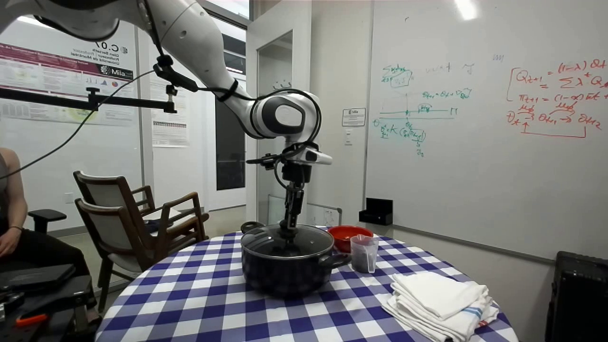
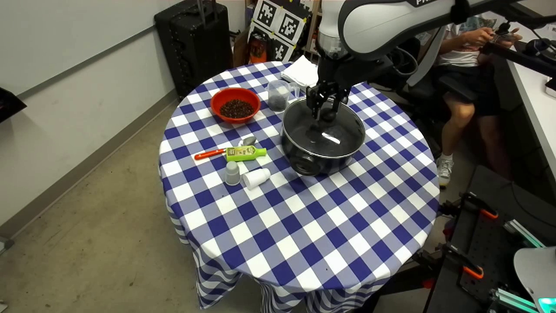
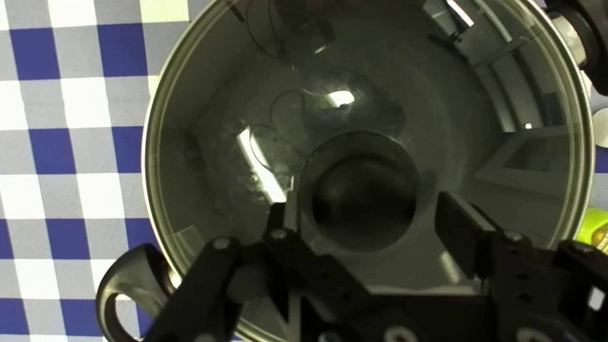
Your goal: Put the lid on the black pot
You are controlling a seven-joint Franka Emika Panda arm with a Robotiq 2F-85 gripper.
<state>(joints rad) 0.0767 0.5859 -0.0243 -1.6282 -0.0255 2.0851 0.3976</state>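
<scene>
The clear lid [image 1: 311, 240] with a thin pale rim lies level on the black pot [image 1: 285, 278], its rim along the pot's top edge in both exterior views. The lid [image 2: 336, 137] and pot [image 2: 336, 164] also show from above. My gripper [image 1: 288, 230] points straight down over the lid's middle. In the wrist view the gripper [image 3: 365, 206] is open, one finger on each side of the round black knob [image 3: 363, 199], with a gap on both sides. The lid's glass [image 3: 451, 95] fills most of that view. How low the fingertips are against the knob is hard to tell.
A red bowl of dark beans [image 2: 236, 108] and a clear measuring cup [image 2: 277, 95] stand beside the pot. A green bottle [image 2: 241, 153], a red-handled utensil [image 2: 210, 154] and two small cups [image 2: 256, 178] lie near it. Folded white cloths [image 1: 439, 299] are at the table's edge.
</scene>
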